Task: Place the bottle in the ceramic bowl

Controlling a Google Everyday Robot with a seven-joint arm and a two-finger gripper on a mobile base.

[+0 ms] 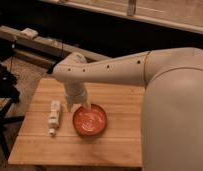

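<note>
The whitish-cream bottle (54,117) lies on its side on the left part of the wooden table (115,145), cap end toward the front. The orange-red ceramic bowl (89,121) sits just to its right, a short gap between them. My gripper (79,103) hangs from the white arm above the bowl's far-left rim, between bottle and bowl. It holds nothing that I can see.
My large white arm and body (175,110) fill the right side and cover the table's right part. A dark stand (5,87) is left of the table. A low shelf with a small pale object (30,33) runs behind.
</note>
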